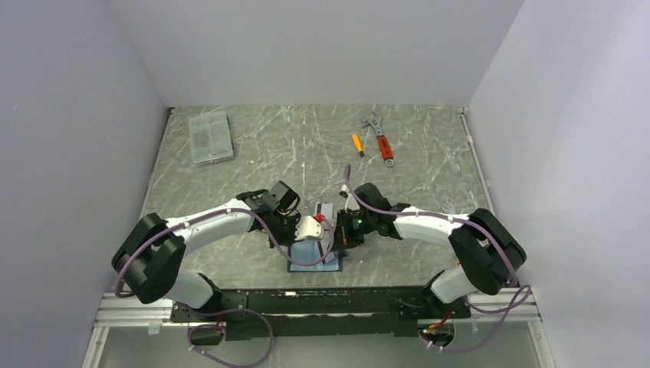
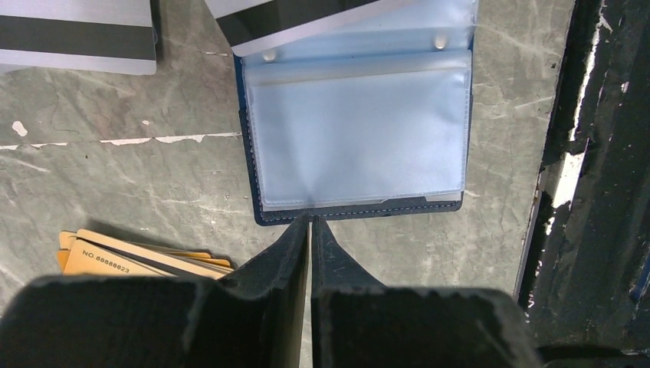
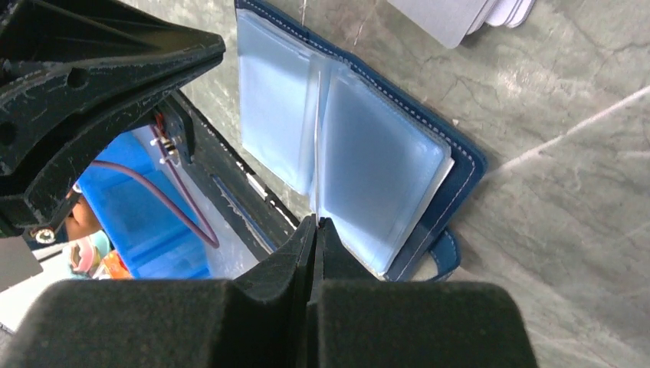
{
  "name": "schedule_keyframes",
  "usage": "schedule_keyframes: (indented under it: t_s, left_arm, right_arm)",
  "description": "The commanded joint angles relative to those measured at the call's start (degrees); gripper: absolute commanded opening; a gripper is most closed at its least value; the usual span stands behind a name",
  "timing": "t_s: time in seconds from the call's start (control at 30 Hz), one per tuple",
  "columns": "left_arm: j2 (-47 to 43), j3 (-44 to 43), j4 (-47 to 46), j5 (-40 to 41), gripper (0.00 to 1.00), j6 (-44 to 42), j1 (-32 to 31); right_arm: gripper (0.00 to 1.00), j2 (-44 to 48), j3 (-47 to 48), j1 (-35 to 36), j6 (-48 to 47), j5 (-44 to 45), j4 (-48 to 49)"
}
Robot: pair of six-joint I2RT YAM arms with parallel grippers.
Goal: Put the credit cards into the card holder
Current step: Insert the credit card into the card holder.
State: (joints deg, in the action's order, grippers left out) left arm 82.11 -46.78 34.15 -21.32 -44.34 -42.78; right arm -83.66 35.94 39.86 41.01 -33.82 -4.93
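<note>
**Top external view.** The card holder [image 1: 313, 257], a navy wallet lying open, sits on the marbled grey-green table [image 1: 429, 245]. The left gripper [image 1: 305, 231] and right gripper [image 1: 343, 230] meet just above it. Far beyond the holder lie a clear ribbed plastic box [image 1: 210, 136], an orange-handled screwdriver [image 1: 357, 144] and a red-handled wrench [image 1: 381, 139].

**Left wrist view.** The holder shows glossy translucent sleeves, two snap studs and pale stitching on its navy rim. The left jaws stand nearly together, with only a hairline slit between them, and their tips are at the rim. Whether they pinch the rim cannot be told. Beside the holder lie fanned orange-tan cards [image 2: 123, 259]. The top one is printed "NO." and then digits too small to read with confidence. A white-grey card [image 2: 299, 19] with a black stripe overlaps the holder's far part, and another striped card [image 2: 73, 34] lies apart from the holder.

**Right wrist view.** The right jaws are clamped on a thin pale card seen edge-on, upright over the holder's fold. Matte grey cards [image 3: 452, 15] lie beyond the holder.
</note>
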Motion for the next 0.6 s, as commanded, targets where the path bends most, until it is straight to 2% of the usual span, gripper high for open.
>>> schedule_keyframes:
  t_s: [0.0, 0.23, 0.57]
  left_arm:
    - [1.09, -1.33, 0.00, -1.59, 0.12, -1.25, -0.13]
    - [4.58, 1.28, -2.00, 1.25, 0.12, -2.97, -2.25]
    - [4.60, 3.60, -3.70, 4.32, 0.11, -1.83, -6.67]
  right_arm:
    - [0.00, -2.72, 2.11, 0.05, 1.52, -1.48, 6.58]
    - [0.00, -8.09, 2.13, 0.05, 2.39, -3.38, 8.68]
    - [0.00, -6.62, 0.27, 0.16, 1.93, -2.11, 6.26]
